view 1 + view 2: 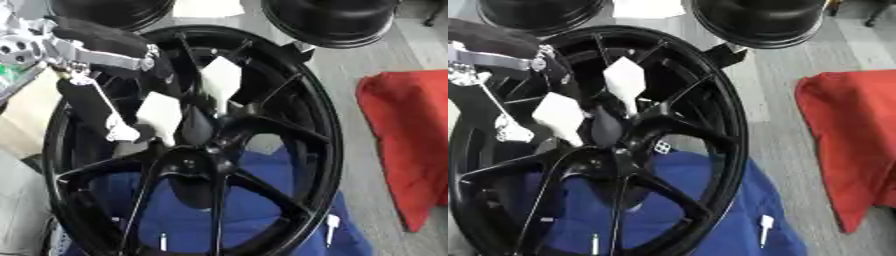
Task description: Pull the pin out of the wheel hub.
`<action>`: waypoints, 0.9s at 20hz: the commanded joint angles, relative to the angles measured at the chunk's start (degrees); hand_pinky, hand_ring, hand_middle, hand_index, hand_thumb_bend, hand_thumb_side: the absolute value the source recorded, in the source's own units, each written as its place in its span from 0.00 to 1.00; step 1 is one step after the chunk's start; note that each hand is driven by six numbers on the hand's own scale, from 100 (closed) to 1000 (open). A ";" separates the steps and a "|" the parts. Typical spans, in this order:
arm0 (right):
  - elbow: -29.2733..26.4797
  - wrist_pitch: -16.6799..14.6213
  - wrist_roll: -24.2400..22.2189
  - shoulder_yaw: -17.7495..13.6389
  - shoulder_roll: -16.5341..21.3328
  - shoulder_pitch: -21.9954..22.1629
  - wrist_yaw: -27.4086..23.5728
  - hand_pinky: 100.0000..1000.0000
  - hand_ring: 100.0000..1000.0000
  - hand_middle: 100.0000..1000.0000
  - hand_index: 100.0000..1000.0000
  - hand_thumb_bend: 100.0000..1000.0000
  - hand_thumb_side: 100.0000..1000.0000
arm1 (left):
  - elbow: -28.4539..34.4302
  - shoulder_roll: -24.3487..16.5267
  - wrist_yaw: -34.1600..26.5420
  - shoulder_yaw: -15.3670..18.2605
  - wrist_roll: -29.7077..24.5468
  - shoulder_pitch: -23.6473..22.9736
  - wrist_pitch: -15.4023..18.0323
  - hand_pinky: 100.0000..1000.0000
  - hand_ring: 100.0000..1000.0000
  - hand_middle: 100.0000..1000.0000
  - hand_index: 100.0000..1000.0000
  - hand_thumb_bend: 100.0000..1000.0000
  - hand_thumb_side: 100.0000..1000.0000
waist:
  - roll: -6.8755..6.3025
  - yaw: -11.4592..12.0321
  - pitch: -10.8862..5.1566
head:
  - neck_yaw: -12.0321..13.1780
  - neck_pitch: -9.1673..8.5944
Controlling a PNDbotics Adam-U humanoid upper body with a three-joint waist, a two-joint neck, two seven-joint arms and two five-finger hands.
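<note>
A black multi-spoke wheel hub point(302, 100) lies on a blue cloth point(254, 200) and fills most of both views. My left arm comes in from the upper left, silver joints showing. Its left hand point(188, 117), black with white parts, hangs over the spokes to the left of the hub's centre point(194, 162). The hand hides what lies under it, and I cannot make out a pin in the centre. Two small white pins lie on the cloth, one at the rim's lower right point(766, 227) and one between the lower spokes point(594, 243). My right hand is nowhere in sight.
Two black round objects point(332, 20) point(114, 10) stand at the far edge, with a white sheet point(208, 7) between them. A red cloth point(411, 140) lies on the grey surface to the right of the wheel.
</note>
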State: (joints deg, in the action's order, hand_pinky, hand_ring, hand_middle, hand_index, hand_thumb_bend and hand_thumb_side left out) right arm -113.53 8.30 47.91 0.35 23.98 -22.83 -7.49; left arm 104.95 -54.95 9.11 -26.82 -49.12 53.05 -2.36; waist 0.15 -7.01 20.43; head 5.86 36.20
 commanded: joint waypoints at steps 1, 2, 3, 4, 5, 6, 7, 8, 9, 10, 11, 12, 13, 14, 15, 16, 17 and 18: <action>-1.06 -0.03 0.33 -0.48 0.75 -0.31 -0.31 0.48 0.61 0.55 0.61 0.18 0.30 | 1.01 -0.76 -2.68 1.56 1.48 1.33 -2.09 0.65 0.47 0.23 0.25 0.00 0.13 | -0.05 -0.06 -1.24 | 0.11 0.06; -1.06 -0.06 0.36 -0.48 0.74 -0.27 -0.33 0.48 0.61 0.55 0.61 0.18 0.30 | 1.21 -0.73 -3.29 1.77 1.91 1.51 -2.64 0.64 0.47 0.23 0.24 0.00 0.14 | -0.07 -0.06 -1.24 | 0.10 0.06; -1.06 -0.05 0.38 -0.47 0.76 -0.21 -0.37 0.48 0.61 0.55 0.61 0.18 0.30 | 1.54 -0.67 -3.97 2.20 2.46 1.82 -3.02 0.64 0.46 0.22 0.23 0.00 0.14 | -0.09 -0.05 -1.24 | 0.09 0.09; -1.06 -0.04 0.38 -0.46 0.80 -0.16 -0.41 0.48 0.61 0.55 0.61 0.18 0.30 | 1.92 -0.63 -4.66 2.69 2.98 2.12 -3.31 0.64 0.46 0.21 0.22 0.00 0.15 | -0.09 -0.03 -1.24 | 0.07 0.13; -1.06 -0.03 0.37 -0.46 0.84 -0.11 -0.43 0.48 0.61 0.55 0.61 0.18 0.30 | 2.34 -0.49 -5.54 3.49 3.66 2.61 -3.50 0.64 0.45 0.20 0.21 0.00 0.15 | -0.09 0.02 -1.25 | 0.03 0.19; -1.06 -0.04 0.37 -0.48 0.87 -0.07 -0.43 0.48 0.61 0.55 0.61 0.19 0.30 | 2.71 -0.41 -6.43 4.30 4.31 3.05 -3.64 0.64 0.45 0.20 0.21 0.00 0.15 | -0.09 0.08 -1.25 | 0.00 0.24; -1.06 -0.06 0.36 -0.51 0.90 -0.06 -0.40 0.48 0.61 0.55 0.61 0.19 0.30 | 2.97 -0.29 -7.38 5.42 5.24 3.63 -3.77 0.64 0.45 0.20 0.20 0.00 0.16 | -0.08 0.15 -1.25 | -0.03 0.26; -1.06 -0.08 0.36 -0.53 0.91 -0.05 -0.37 0.48 0.61 0.55 0.61 0.19 0.30 | 3.11 -0.19 -8.30 6.52 6.24 4.17 -3.91 0.63 0.44 0.19 0.20 0.00 0.17 | -0.08 0.22 -1.25 | -0.06 0.28; -1.06 -0.08 0.33 -0.53 0.94 -0.02 -0.35 0.48 0.61 0.55 0.61 0.19 0.30 | 3.10 -0.07 -9.25 7.81 7.40 4.73 -4.05 0.63 0.44 0.19 0.20 0.00 0.18 | -0.06 0.31 -1.27 | -0.10 0.31; -1.06 -0.07 0.30 -0.53 0.96 0.01 -0.35 0.48 0.61 0.55 0.61 0.19 0.30 | 3.04 -0.07 -10.11 9.00 8.48 5.15 -4.13 0.63 0.44 0.19 0.21 0.00 0.18 | -0.03 0.39 -1.28 | -0.14 0.32; -1.06 -0.06 0.30 -0.55 1.00 0.08 -0.35 0.48 0.61 0.55 0.61 0.19 0.30 | 2.91 -0.21 -10.43 10.39 9.57 5.49 -4.07 0.63 0.44 0.19 0.21 0.00 0.19 | 0.03 0.51 -1.30 | -0.21 0.34; -1.06 -0.06 0.31 -0.61 1.03 0.15 -0.33 0.48 0.61 0.55 0.61 0.19 0.30 | 2.34 -0.42 -10.96 11.95 10.74 5.55 -4.16 0.63 0.44 0.19 0.21 0.00 0.19 | 0.10 0.66 -1.34 | -0.27 0.37; -1.06 -0.06 0.34 -0.67 1.10 0.23 -0.30 0.48 0.61 0.55 0.61 0.19 0.30 | 1.39 -0.99 -11.11 13.59 12.00 5.30 -4.36 0.64 0.44 0.19 0.21 0.00 0.20 | 0.17 0.87 -1.37 | -0.39 0.36; -1.06 -0.03 0.36 -0.74 1.19 0.29 -0.26 0.48 0.61 0.55 0.61 0.19 0.30 | 0.08 -1.80 -10.96 15.18 13.38 4.66 -4.58 0.64 0.45 0.20 0.22 0.00 0.19 | 0.23 1.06 -1.39 | -0.53 0.32; -1.06 0.01 0.41 -0.84 1.27 0.34 -0.18 0.48 0.61 0.55 0.61 0.19 0.30 | -1.74 -3.00 -10.10 16.90 15.01 3.57 -4.96 0.64 0.45 0.20 0.22 0.00 0.18 | 0.30 1.29 -1.40 | -0.68 0.27; -1.06 0.04 0.45 -0.93 1.31 0.34 -0.10 0.48 0.61 0.55 0.61 0.19 0.30 | -3.48 -4.11 -8.91 18.40 16.65 2.30 -5.09 0.64 0.45 0.20 0.23 0.00 0.18 | 0.33 1.41 -1.40 | -0.75 0.23; -1.06 0.04 0.52 -1.06 1.36 0.36 0.00 0.48 0.61 0.55 0.61 0.19 0.30 | -5.54 -5.36 -7.46 19.96 18.37 0.66 -5.31 0.64 0.46 0.21 0.24 0.00 0.17 | 0.39 1.60 -1.38 | -0.92 0.16; -1.06 0.05 0.60 -1.17 1.39 0.36 0.10 0.48 0.61 0.55 0.61 0.19 0.30 | -7.77 -6.55 -5.87 21.59 20.24 -1.20 -5.48 0.64 0.46 0.21 0.24 0.00 0.16 | 0.44 1.71 -1.36 | -1.04 0.11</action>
State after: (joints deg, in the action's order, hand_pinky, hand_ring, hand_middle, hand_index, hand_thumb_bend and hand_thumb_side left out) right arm -113.53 8.35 48.21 -0.09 23.98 -22.12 -7.64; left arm 98.98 -58.20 1.87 -8.09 -30.97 51.38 -7.64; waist 0.61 -5.27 20.42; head 5.10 36.23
